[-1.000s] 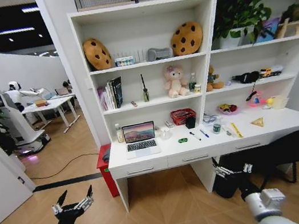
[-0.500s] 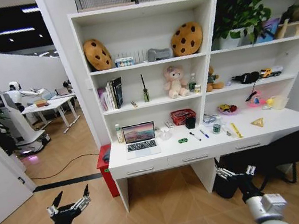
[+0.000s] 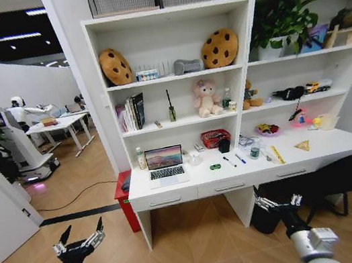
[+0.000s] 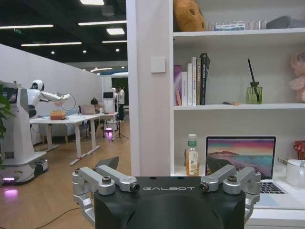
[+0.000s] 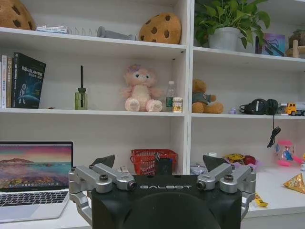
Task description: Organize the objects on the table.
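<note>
The long white table (image 3: 341, 142) stands a good way ahead of me under a wall of shelves. On it sit an open silver laptop (image 3: 164, 163) (image 4: 240, 156) (image 5: 33, 167), a tiny green toy car (image 3: 215, 165), pens (image 3: 230, 161) and a small can (image 3: 254, 151). My left gripper (image 3: 83, 229) (image 4: 164, 164) is held above table height, well short of the table's left end, open and holding nothing. My right gripper (image 3: 279, 203) (image 5: 158, 162) is open too, above table height in front of the table's right half.
A red bin (image 3: 126, 201) stands by the table's left leg, and a black object (image 3: 338, 178) fills the space under its right end. Another robot (image 3: 18, 145) and a far table (image 3: 59, 123) are at the left. Open wooden floor (image 3: 190, 251) lies between me and the table.
The whole picture has shifted slightly, so the camera moved. My left gripper has stayed almost in place. The right gripper barely moved, and nothing on the table changed.
</note>
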Controlling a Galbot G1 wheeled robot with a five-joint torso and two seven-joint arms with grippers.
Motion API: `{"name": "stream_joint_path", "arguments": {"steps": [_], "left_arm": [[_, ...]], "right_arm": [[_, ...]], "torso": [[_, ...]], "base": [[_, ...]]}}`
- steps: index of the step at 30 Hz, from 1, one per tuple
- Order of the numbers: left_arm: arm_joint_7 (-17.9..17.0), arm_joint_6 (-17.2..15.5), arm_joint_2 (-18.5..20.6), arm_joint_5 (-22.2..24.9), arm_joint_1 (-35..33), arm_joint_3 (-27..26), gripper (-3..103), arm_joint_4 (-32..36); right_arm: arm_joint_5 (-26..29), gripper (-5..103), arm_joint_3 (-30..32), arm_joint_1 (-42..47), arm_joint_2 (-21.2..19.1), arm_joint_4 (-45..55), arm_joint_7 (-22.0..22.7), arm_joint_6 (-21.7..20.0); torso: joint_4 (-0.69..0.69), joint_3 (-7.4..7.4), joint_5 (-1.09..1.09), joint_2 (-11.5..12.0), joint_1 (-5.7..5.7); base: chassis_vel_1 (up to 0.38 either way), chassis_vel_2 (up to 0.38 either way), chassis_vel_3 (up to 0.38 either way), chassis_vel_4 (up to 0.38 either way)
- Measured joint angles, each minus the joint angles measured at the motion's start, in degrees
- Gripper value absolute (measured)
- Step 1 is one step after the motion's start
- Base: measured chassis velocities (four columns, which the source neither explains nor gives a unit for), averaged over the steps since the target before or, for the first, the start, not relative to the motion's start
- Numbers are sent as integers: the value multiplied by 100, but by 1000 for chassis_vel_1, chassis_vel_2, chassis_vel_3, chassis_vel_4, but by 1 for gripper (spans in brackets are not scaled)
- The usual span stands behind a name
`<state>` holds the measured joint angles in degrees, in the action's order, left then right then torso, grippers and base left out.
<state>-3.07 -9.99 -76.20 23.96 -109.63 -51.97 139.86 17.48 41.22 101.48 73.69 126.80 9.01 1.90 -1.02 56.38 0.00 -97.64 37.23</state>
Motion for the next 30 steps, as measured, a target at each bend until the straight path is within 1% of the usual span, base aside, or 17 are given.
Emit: {"name": "stream_joint_path", "arguments": {"steps": [2, 6, 8, 11, 17, 21, 22, 25, 27, 30], "left_arm": [[7, 32, -50, -113, -16, 31, 100, -10], [7, 40, -76, -131, -41, 27, 100, -10], [13, 67, -85, -132, -56, 21, 100, -12], [14, 85, -112, -132, -57, 20, 100, -13], [62, 123, -176, -139, -61, 39, 100, -16], [75, 126, -163, -141, -56, 42, 100, -23], [83, 126, -158, -141, -56, 42, 100, -26], [100, 131, -160, -147, -61, 43, 100, -38], [114, 147, -177, -165, -68, 43, 100, -45], [116, 154, -182, -168, -70, 43, 100, -45]], "right_arm": [[15, 100, -24, -21, 7, -28, -7, -44], [31, 100, -27, -24, 6, -60, -7, -47], [54, 100, -27, -27, -7, -70, -7, -47], [75, 100, -29, -40, -30, -75, -7, -43], [108, 100, -32, -51, -53, -74, -7, -31], [134, 100, -46, -42, -46, -67, -11, 13], [135, 100, -51, -39, -40, -67, -13, 24], [135, 100, -62, -29, -25, -64, -18, 38], [131, 100, -71, 2, -4, -53, -31, 68], [131, 100, -74, 7, 5, -48, -35, 80]], "torso": [[0, 0, 0, 0, 0], [1, -2, 0, 3, -2], [-1, -5, 0, 7, -5], [0, -8, 0, 13, -7], [2, -11, 0, 24, -8], [-3, -14, -3, 28, -12], [0, -15, 2, 29, -13], [3, -17, 2, 31, -14], [-3, -17, -4, 34, -14], [-1, -18, 0, 34, -15]], "base": [[0, 0, 0, 0], [-17, 9, 5, -26], [-84, 63, 64, -76], [-122, 120, 112, -109], [-161, 183, 215, -191], [-249, 214, 260, -261], [-256, 294, 265, -283], [-258, 294, 281, -273], [-327, 294, 325, -322], [-349, 323, 315, -347]]}}
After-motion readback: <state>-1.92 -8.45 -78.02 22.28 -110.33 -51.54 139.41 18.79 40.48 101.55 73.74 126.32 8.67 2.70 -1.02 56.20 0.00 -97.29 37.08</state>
